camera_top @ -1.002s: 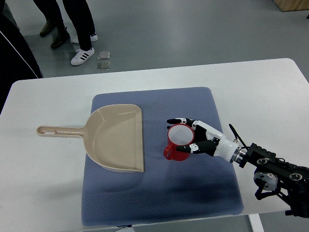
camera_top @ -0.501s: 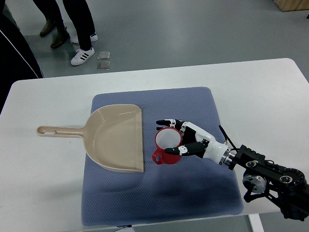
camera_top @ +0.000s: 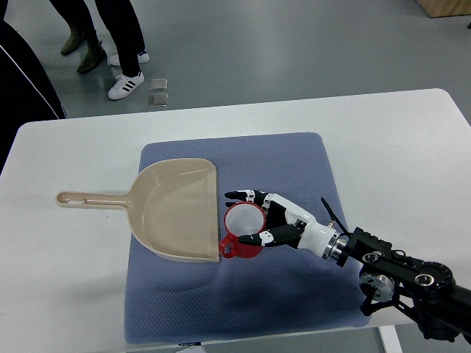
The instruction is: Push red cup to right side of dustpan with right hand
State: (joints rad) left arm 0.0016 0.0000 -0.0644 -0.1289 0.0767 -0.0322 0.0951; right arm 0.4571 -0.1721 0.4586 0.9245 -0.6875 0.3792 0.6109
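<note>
The right hand (camera_top: pixel 274 223) reaches in from the lower right, its fingers (camera_top: pixel 246 195) curled round the red cup (camera_top: pixel 242 231) on both sides, cradling it. The cup stands upright on the blue mat (camera_top: pixel 294 294), its handle touching the right edge of the beige dustpan (camera_top: pixel 176 209), which lies flat with its handle pointing left. The mat covers the middle of the white table (camera_top: pixel 66 279). A person's legs (camera_top: pixel 121 37) stand beyond the table.

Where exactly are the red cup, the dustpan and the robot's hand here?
red cup (camera_top: pixel 243 220): top view, on its pale inside.
dustpan (camera_top: pixel 176 213): top view, on the pan's flat bottom.
right hand (camera_top: pixel 283 224): top view, on the white palm.
</note>
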